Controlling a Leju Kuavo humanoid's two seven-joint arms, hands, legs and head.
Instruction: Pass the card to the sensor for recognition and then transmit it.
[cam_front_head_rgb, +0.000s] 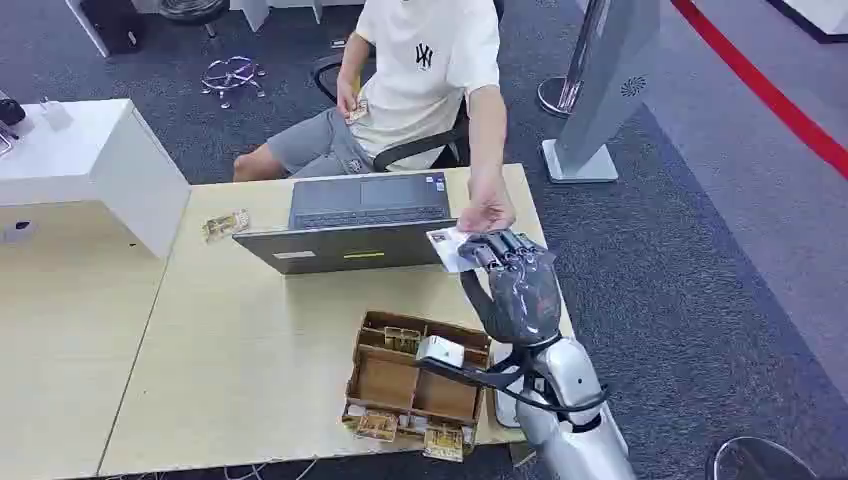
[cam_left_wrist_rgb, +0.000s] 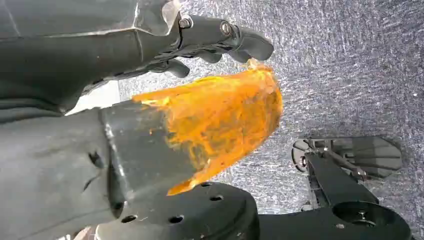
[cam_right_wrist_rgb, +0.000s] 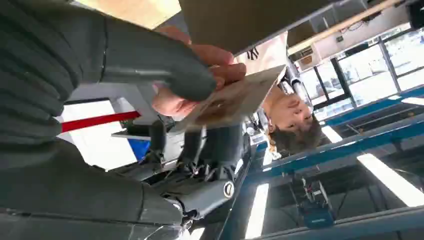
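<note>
Pale card (cam_front_head_rgb: 447, 247) sat at centre frame, pinched between the right hand's (cam_front_head_rgb: 515, 280) thumb and fingers, its long axis pointing left toward the laptop (cam_front_head_rgb: 355, 225). Above it, a person's hand (cam_front_head_rgb: 487, 212) also gripped it. Left hand (cam_left_wrist_rgb: 220, 42) hung with fingers open.

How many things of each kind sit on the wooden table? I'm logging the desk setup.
Laptop: 1
Cardboard compartment box: 1
White sensor device beside the box: 1
Loose card packet left of the laptop: 1
Total: 4
The card is off the table, between the right hand and a person's hand.
</note>
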